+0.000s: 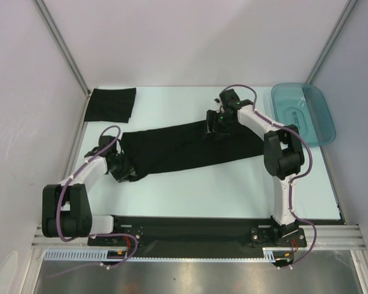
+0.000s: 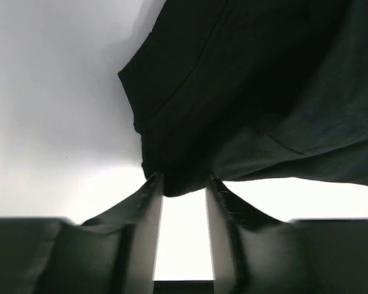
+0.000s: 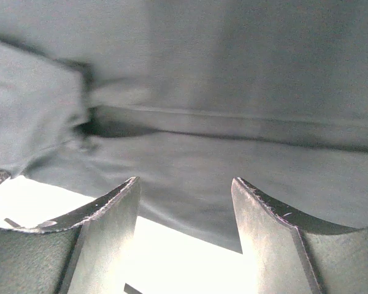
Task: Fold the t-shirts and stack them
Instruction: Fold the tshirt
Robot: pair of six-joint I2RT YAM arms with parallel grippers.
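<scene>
Left gripper [image 2: 184,180]: jaws flanked t-shirt [image 1: 184,147] hem; hold could not be told.
Right gripper [image 3: 185,180]: gaped, empty.
Handling: likely limp, light; best pinched at hem corners.

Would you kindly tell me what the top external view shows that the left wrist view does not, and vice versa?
Only top external: the folded t-shirt at the far left corner, the teal tray and the right hand. Only left wrist: cloth edge sitting between the fingertips of the left hand. Both: the long black t-shirt and the white table.
</scene>
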